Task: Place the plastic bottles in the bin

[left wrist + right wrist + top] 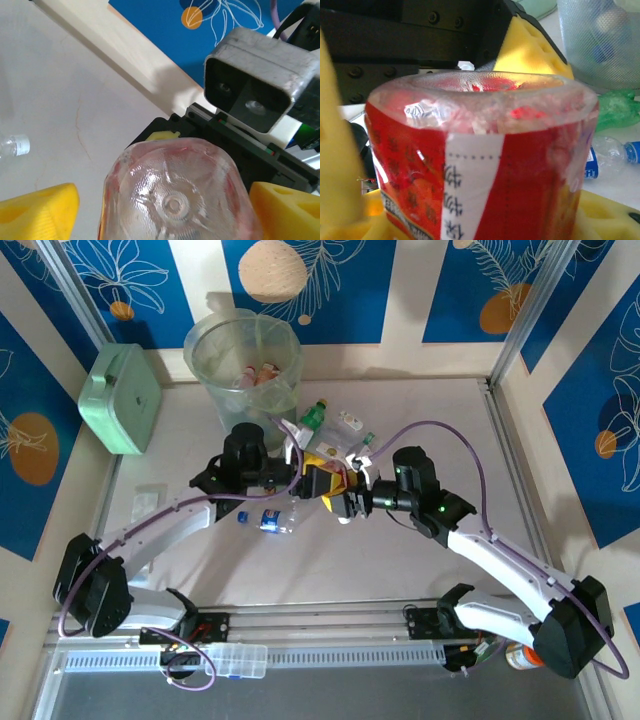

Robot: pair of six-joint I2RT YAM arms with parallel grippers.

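Inside parted left claw [162,215] sits red-labelled bottle [175,190]; right claw [475,200] grips it.

Red-labelled clear bottle [485,165] held aloft; green bottle [314,417] and blue-labelled bottle [272,521] lie near upright translucent bin [212,375].

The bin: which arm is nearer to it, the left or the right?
Left. The left arm has its wrist just in front of the bin; the right arm has its wrist farther away, off to the bin's right.
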